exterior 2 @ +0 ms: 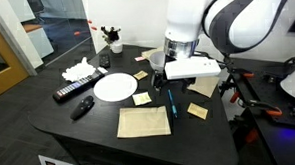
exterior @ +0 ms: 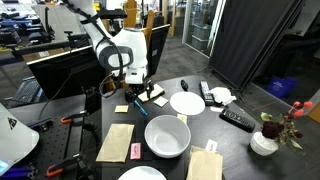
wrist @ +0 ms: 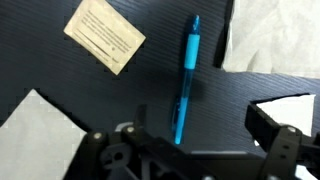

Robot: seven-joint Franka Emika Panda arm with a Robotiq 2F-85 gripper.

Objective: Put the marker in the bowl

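Note:
The blue-teal marker (wrist: pixel 187 75) lies flat on the dark table, almost upright in the wrist view. Its lower end reaches between my fingers. It also shows in an exterior view (exterior 2: pixel 171 103), just below the gripper. My gripper (wrist: pixel 185 140) is open and empty, hovering low over the marker with one finger on each side. It shows in both exterior views (exterior: pixel 137 88) (exterior 2: pixel 175 81). The deep white bowl (exterior: pixel 167 136) stands empty at the near middle of the table, apart from the gripper. It does not show in the wrist view.
A flat white plate (exterior: pixel 187 102) lies beyond the bowl, and another (exterior: pixel 142 174) at the front edge. Black remotes (exterior: pixel 237 119) (exterior 2: pixel 73 92), tan napkins (exterior: pixel 115 142) (exterior 2: pixel 144 122), small paper notes (wrist: pixel 105 35) and a flower vase (exterior: pixel 265 140) lie around.

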